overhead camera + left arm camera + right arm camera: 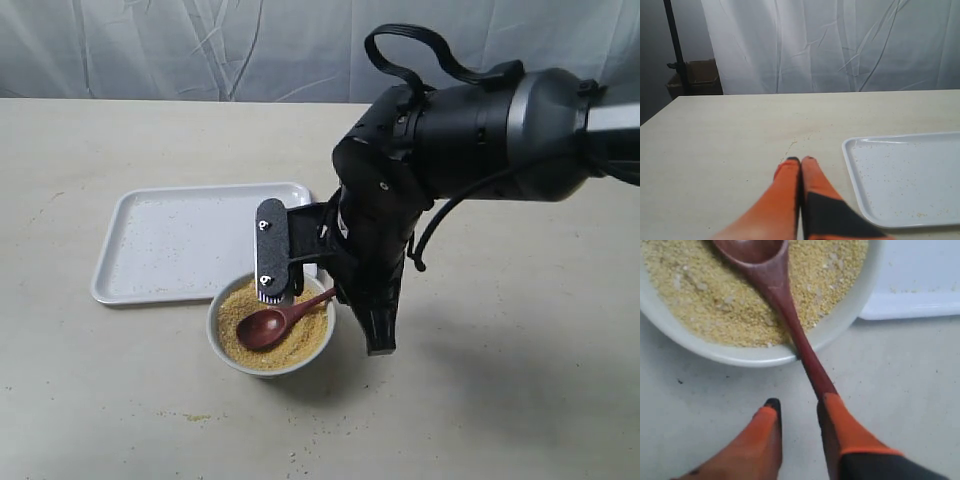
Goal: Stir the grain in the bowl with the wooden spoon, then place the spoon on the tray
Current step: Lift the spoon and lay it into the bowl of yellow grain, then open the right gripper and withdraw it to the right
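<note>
Your wooden spoon (790, 315) lies in the bowl (740, 354). Its oval head rests face up on the grain (700, 300), and its thin handle crosses the rim and juts out over the table (740, 140). The spoon is dark reddish-brown, smooth and glossy, narrowing from head to handle. The grain is fine, yellow-golden and crumbly, and it fills the small round white bowl nearly to its smooth rim.

Your right gripper (799, 402) sits low at the handle's end with its orange, black-tipped fingers apart. The handle's tip lies hidden beneath the tip of one finger, and the other finger is clear of it.

Just behind the bowl in the exterior view sits the tray (180, 240). It is flat, white and rectangular, with rounded corners, a low raised rim and fine specks across its surface.

Your left gripper (800, 160) hovers over the pale, matte table beside a tray corner, with its fingers pressed together on nothing.
</note>
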Robot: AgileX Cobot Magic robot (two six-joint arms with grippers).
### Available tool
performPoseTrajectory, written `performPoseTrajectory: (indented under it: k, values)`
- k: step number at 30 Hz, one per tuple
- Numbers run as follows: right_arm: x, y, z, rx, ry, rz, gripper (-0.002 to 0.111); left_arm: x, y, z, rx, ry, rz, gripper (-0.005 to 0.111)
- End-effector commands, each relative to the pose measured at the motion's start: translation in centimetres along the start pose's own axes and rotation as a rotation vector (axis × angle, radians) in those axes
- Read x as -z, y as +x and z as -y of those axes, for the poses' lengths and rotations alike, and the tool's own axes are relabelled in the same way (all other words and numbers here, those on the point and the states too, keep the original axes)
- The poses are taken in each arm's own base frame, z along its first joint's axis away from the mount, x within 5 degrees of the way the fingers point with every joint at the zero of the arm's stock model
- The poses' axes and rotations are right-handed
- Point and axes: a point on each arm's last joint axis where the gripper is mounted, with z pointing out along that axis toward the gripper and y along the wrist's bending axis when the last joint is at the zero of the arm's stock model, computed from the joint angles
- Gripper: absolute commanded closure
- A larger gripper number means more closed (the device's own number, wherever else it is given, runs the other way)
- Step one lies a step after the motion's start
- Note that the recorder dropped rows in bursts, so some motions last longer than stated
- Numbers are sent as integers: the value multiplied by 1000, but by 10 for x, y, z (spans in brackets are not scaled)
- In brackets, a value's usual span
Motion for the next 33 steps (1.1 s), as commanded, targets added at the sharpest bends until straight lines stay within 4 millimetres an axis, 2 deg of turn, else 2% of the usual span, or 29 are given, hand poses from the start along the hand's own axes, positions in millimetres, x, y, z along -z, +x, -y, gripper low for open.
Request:
performPoseTrajectory:
  k: [1,6,9,14,18,20,22,24,26,28,30,33]
  values:
    - [4,-1,3,0,25,17,80,0,1,0,7,-5,4,106]
    - [29,2,5,-129,80,67,80,0,1,0,7,-5,4,106]
    - [52,6,6,-375,110,121,80,0,1,0,7,-5,4,106]
    - [81,36,11,-776,9,215,80,0,1,0,7,-5,4,106]
    - [89,67,10,-1115,-104,408,80,0,1,0,7,-5,4,106]
    - [87,81,5,-1268,-81,527,80,0,1,0,7,-5,4,106]
    - [82,90,-9,-1387,-36,637,80,0,1,0,7,-5,4,106]
    - [67,101,-29,-1622,-15,731,80,0,1,0,7,-5,4,106]
    - [51,109,-48,-1840,-27,758,80,0,1,0,7,-5,4,106]
    - [35,115,-65,-1971,-60,717,80,0,1,0,7,-5,4,106]
    - [25,114,-77,-1958,-115,675,80,0,1,0,7,-5,4,106]
    - [24,105,-86,-1892,-251,705,80,0,1,0,7,-5,4,106]
